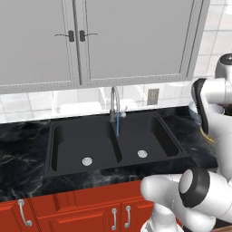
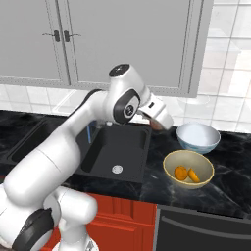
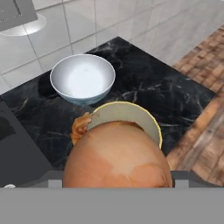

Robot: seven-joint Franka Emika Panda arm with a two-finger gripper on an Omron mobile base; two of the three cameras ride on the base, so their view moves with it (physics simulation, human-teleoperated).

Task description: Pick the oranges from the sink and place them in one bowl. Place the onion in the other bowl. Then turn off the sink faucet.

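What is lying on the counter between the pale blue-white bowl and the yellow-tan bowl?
Nothing: in the right base view, bare black marble counter separates the glossy pale blue-white bowl from the shallow yellow-tan bowl.

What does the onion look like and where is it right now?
The onion is a round, dull orange-brown ball with paler streaks and a smooth, papery-looking skin. It sits right in front of the hand camera, held in the gripper, up in the air above the counter near the two bowls. Its lower part is hidden.
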